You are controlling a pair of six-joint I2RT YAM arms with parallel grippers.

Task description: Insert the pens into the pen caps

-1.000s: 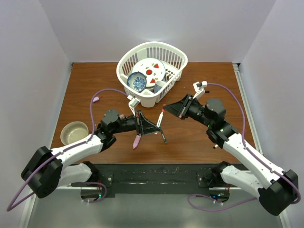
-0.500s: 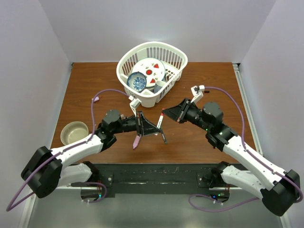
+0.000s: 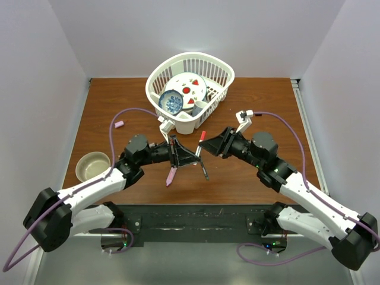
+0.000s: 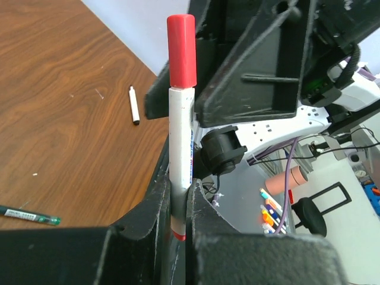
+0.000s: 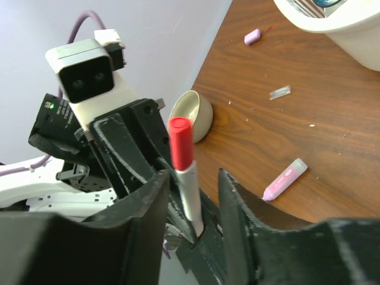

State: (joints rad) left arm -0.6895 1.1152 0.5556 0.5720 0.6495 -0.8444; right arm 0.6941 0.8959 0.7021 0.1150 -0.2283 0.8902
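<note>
My left gripper (image 3: 193, 159) is shut on the lower barrel of a white-barrelled pen (image 4: 181, 148) and holds it roughly level above the table; its own view shows the grip (image 4: 179, 185). A red pen cap (image 4: 181, 50) sits on the pen's free end, and also shows from above (image 3: 202, 136). My right gripper (image 3: 209, 143) is open, its jaws standing either side of the capped pen (image 5: 191, 199) with a gap on the right side (image 5: 193, 175). A pink marker (image 3: 170, 176), a dark grey pen (image 3: 204, 171) and a pale pink cap (image 3: 119, 124) lie on the table.
A white basket (image 3: 222, 74) of dishes stands at the back centre. A beige bowl (image 3: 93, 165) sits at the front left. A second white pen (image 4: 134, 105) lies on the table beyond my left gripper. A small clear tube (image 5: 279, 92) lies near the pink marker (image 5: 285, 179).
My right gripper has opened, so its jaws now straddle the red-capped pen. The left gripper has kept its hold and barely moved.
</note>
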